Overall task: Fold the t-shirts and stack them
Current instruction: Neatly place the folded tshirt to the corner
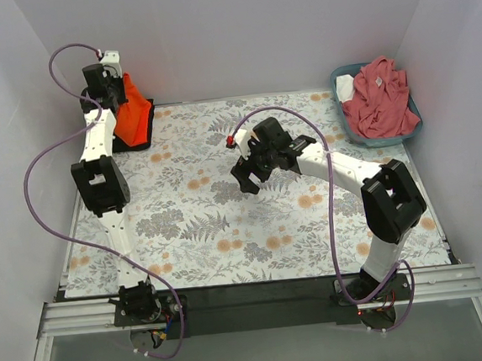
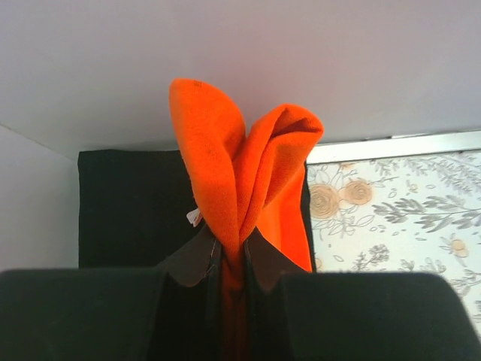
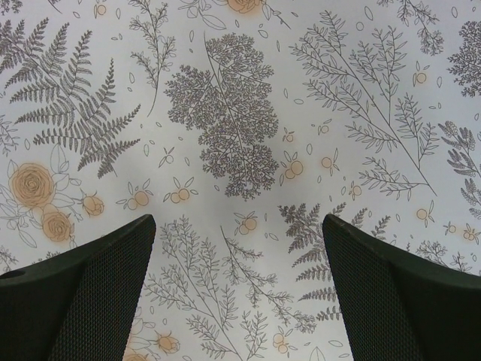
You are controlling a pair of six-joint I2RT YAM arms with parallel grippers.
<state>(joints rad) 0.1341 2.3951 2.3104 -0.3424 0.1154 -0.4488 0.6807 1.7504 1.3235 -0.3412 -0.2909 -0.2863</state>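
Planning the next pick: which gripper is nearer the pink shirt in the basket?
Right. The right gripper hangs open over the floral cloth, left of the pink shirt; the left gripper is at the far-left corner, shut on the orange shirt.

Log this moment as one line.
left gripper: shut on orange t-shirt over black t-shirt | right gripper: open, empty | pink t-shirt: in basket

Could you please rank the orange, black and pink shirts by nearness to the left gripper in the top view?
1. orange shirt, pinched in the left gripper.
2. black shirt, directly beneath, far-left corner.
3. pink shirt, in the basket, far right.
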